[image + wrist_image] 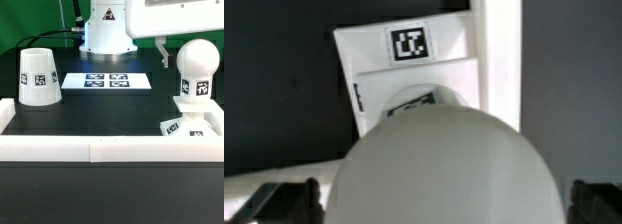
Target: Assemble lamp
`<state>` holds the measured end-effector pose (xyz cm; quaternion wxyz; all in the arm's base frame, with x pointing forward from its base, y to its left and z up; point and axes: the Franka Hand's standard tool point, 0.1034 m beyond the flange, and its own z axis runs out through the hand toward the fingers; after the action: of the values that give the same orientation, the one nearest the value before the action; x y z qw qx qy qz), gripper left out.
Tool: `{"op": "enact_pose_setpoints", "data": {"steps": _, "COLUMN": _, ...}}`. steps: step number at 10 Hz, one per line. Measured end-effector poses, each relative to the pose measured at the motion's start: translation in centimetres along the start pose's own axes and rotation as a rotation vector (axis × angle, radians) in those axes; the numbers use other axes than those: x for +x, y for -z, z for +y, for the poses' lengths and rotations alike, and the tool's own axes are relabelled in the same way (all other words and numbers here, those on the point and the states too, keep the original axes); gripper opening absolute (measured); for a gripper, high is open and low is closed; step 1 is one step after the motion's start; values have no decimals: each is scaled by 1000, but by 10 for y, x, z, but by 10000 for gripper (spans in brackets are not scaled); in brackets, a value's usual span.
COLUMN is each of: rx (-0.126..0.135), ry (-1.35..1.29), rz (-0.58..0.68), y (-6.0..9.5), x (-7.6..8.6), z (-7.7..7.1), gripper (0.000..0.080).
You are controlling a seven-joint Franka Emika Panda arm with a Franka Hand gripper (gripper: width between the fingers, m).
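Eyes on the exterior view's right, where the bulb (197,62) stands upright on the base (186,126), neck down on the square plate, tag facing us. The base is tucked close to the white wall (100,150) that rims the table. I'd guess that's deliberate, because braced there it can't slide while the bulb is worked into it. One pale grey finger (160,50) hangs beside the ball, at ball height, with a sliver of background between the two. From here the jaws read as spread, straddling the bulb rather than pinching it. The other finger I can't find from this side. Over to the wrist view, where the gripper (434,200) shows both fingers. One sits either side of the bulb (438,165), each with a thin dark gap to the white curve. Released, by my reading, though the gaps are narrow. That view also gives the base (402,70) from above, tag crisp, the middle partly hidden by the ball, and the wall (500,50) running along one edge of it. How deep the bulb sits, neither view tells me. What the wrist misses is the shade (40,78), wide end down, well apart at the exterior view's left. The marker board (105,80) lies between it and the bulb.
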<state>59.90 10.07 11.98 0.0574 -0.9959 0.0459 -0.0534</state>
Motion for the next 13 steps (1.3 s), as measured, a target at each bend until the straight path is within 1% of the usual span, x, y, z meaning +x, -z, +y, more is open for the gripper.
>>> {"op": "enact_pose_setpoints", "data": {"steps": 2, "rx": -2, "ry": 234, "rz": 4, "y": 2, "x": 4, "z": -1, "gripper": 698}}
{"op": "enact_pose_setpoints", "data": {"steps": 4, "rx": -12, "ry": 469, "rz": 6, "y": 2, "x": 7, "z": -2, "gripper": 698}}
{"op": "enact_pose_setpoints", "data": {"steps": 5, "rx": -13, "ry": 525, "rz": 6, "y": 3, "x": 7, "z": -2, "gripper": 698}}
{"op": "enact_pose_setpoints", "data": {"steps": 7, "rx": -29, "ry": 736, "rz": 0, "y": 2, "x": 7, "z": -1, "gripper": 698}}
{"op": "enact_pose_setpoints", "data": {"steps": 9, "rx": -49, "ry": 893, "rz": -8, "y": 2, "x": 7, "z": -1, "gripper": 698}}
{"op": "enact_pose_setpoints", "data": {"steps": 12, "rx": -73, "ry": 1104, "rz": -23, "y": 1, "x": 6, "z": 0, "gripper": 698}}
{"op": "enact_pose_setpoints", "data": {"steps": 13, "rx": -74, "ry": 1165, "rz": -25, "y": 1, "x": 6, "z": 1, "gripper": 698}}
